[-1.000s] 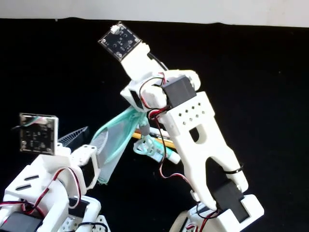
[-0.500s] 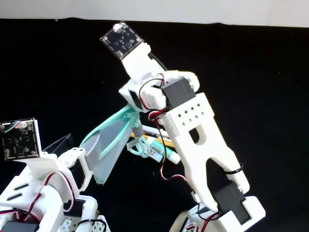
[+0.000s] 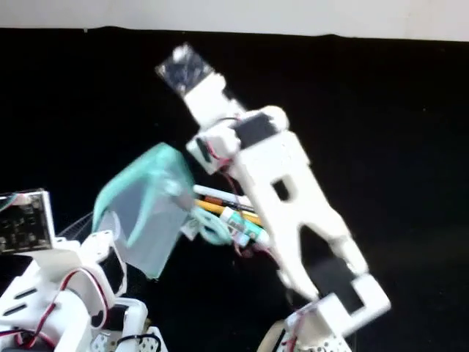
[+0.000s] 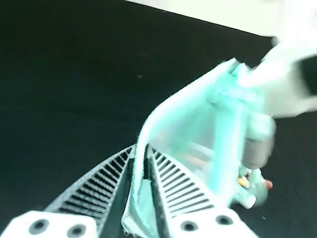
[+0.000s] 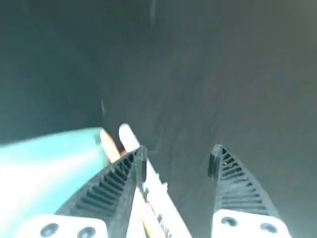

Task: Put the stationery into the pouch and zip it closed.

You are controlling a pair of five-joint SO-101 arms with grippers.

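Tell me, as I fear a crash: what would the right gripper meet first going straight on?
Probably the table, depth unclear: the right gripper is open and its gap looks free. The pen and pencil lie beside one finger, which may brush them.

A black table point(image 3: 381, 110) spreads across the scene, with a pale strip point(image 3: 293, 15) beyond its far edge. A yellow pencil point(image 3: 212, 207) lies near its middle. A white pen point(image 3: 212, 193) lies just beside the pencil on the far side, roughly parallel. A teal and white marker point(image 3: 245, 226) lies just beside the pencil on the near side.
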